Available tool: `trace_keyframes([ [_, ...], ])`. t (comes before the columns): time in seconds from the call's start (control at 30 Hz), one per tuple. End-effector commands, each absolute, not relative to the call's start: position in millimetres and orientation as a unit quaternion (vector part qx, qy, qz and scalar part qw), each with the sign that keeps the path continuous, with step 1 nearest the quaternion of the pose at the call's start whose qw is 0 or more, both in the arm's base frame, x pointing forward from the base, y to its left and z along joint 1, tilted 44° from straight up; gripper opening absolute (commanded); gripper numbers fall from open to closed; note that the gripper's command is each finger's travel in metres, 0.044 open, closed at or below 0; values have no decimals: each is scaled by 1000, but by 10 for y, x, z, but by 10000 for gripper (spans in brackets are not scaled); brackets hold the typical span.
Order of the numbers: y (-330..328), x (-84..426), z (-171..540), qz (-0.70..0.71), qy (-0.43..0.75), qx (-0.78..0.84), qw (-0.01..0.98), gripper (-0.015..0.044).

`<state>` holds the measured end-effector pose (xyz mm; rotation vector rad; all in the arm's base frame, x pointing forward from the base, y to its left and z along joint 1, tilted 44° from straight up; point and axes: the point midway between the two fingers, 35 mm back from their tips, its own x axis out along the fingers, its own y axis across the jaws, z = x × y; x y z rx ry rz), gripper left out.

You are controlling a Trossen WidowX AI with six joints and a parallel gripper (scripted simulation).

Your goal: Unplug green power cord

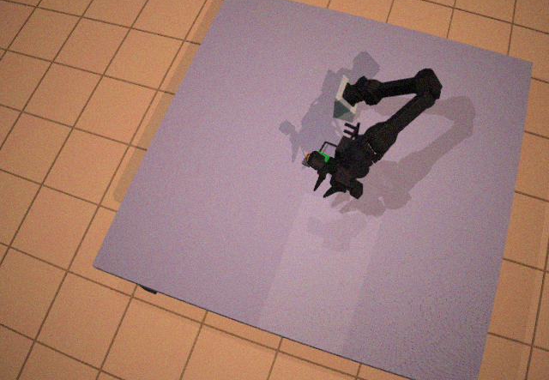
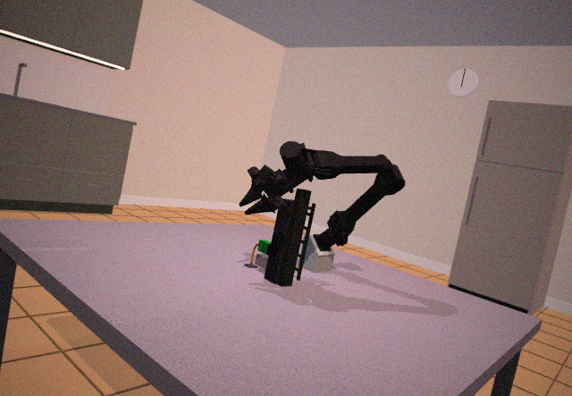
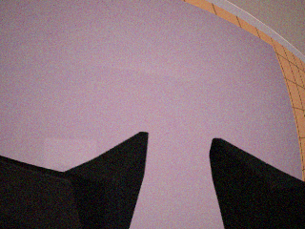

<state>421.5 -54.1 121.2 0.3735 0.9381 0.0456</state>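
A green plug sits at the top of the grey power strip, beside a tall black block. An orange cord bends down from the plug side to a small dark pad on the table. My gripper is partly open with nothing between its fingers. It hangs in the air above the plug's height, clear of the strip. In the top view the arm covers most of the strip and part of the plug. The wrist view shows neither plug, cord nor strip.
The tall black block stands right against the plug area, under my wrist, with a thin ladder-like black rack beside it. The arm's grey-white base is behind them. The lilac table has tiled floor beyond its edges.
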Motion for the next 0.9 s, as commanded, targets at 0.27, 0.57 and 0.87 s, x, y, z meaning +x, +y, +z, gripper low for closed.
trace_keyframes([
  [0.27, -843, 3525, 307, -124, 589, 453, 658, 160],
  [0.57, -703, 2619, -212, -321, 635, 663, 233, 160],
  [0.87, -703, 2619, -212, -321, 635, 663, 233, 160],
])
